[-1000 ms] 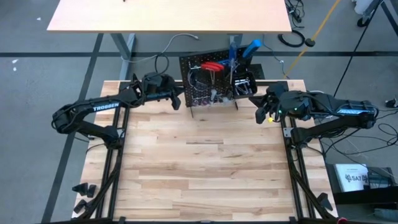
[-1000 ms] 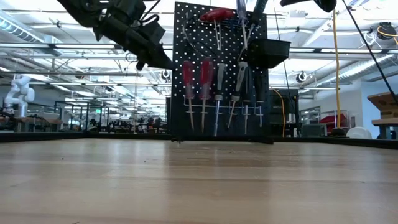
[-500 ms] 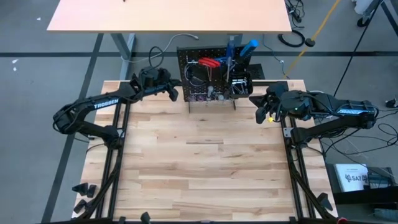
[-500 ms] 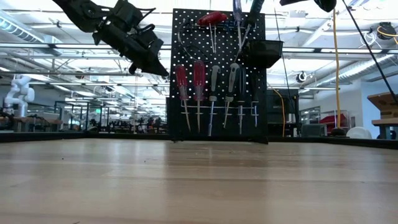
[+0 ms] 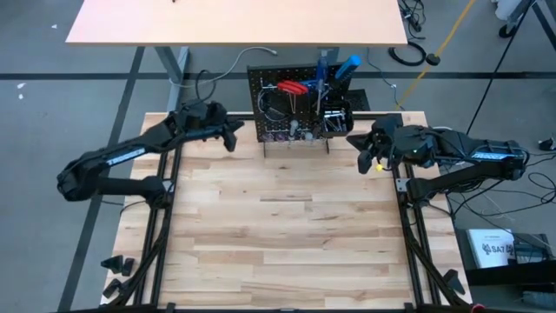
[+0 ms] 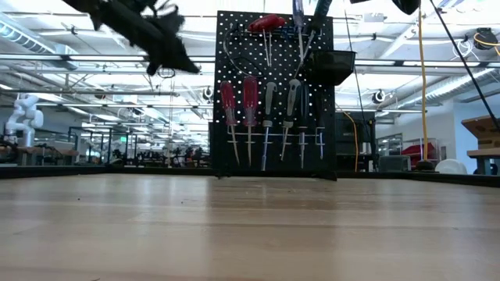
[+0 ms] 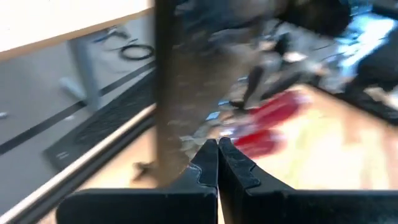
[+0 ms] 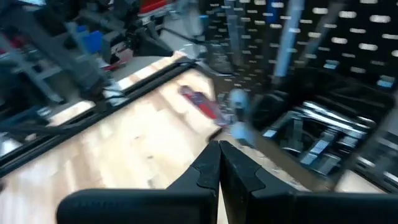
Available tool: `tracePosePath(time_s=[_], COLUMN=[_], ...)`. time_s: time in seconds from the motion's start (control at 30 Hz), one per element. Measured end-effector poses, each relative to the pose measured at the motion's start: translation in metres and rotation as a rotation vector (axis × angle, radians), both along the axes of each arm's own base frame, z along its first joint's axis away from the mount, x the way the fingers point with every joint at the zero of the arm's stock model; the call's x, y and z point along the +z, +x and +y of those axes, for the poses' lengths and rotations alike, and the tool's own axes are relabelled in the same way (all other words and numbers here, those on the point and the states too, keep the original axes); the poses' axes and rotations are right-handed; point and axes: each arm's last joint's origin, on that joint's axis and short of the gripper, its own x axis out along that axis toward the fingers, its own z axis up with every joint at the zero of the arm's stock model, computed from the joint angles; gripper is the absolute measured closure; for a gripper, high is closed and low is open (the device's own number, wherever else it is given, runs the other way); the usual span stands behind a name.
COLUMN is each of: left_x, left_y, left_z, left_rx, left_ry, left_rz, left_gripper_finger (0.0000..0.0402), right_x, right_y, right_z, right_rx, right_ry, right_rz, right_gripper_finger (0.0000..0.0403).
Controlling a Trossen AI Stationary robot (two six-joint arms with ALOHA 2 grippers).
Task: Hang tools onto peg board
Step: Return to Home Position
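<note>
Looks close to finished: black perforated metal peg board upright on thin legs at the far edge of the pale wooden tabletop, loaded with small hand tools. Across the board's middle row, two red-handled screwdrivers beside slimmer grey-handled drivers, hung tip-down, probably so the shafts drop through the silver hook rail and the handles catch above it. Near the board's top, a red T-handle key; at its upper right, a small black bin, apparently for loose pieces that cannot hang. Just left of the peg board and raised clear of the tabletop, the left gripper, fingers pressed together on nothing. Just right of the peg board, on the bin side, the right gripper, fingers likewise together and empty. Reads as arms kept off to either side so as not to knock the board. By that judgement, leaves only the pull back to rest.
</note>
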Motion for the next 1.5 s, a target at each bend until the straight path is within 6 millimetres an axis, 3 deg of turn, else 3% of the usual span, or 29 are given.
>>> tracePosePath(time_s=[0.33,0.53,0.7,0.93,1.1,1.5], left_x=[0.039,0.056,0.063,0.072,0.071,0.058], left_y=[0.007,0.012,0.004,-0.016,-0.035,-0.069], left_z=[-0.058,-0.072,-0.076,-0.082,-0.087,-0.096], left_rx=[-0.222,-0.319,-0.334,-0.338,-0.306,-0.269], left_ry=[-0.015,-0.013,0.019,0.044,0.041,-0.001], left_rz=[-0.309,-0.479,-0.511,-0.533,-0.467,-0.307], left_gripper_finger=[0.0402,0.0402,0.0402,0.0402,0.0402,0.0402], right_x=[0.012,0.014,0.015,-0.017,-0.043,-0.096], right_y=[0.009,0.005,-0.004,-0.017,-0.026,-0.051], right_z=[0.006,0.006,0.006,0.006,0.008,0.007], right_rx=[0.264,0.3,0.315,0.315,0.354,0.322], right_ry=[-0.103,-0.146,-0.146,-0.103,-0.041,0.065], right_rz=[-0.076,-0.072,-0.081,-0.17,-0.267,-0.294], right_gripper_finger=[0.0403,0.0403,0.0403,0.0403,0.0403,0.0403])
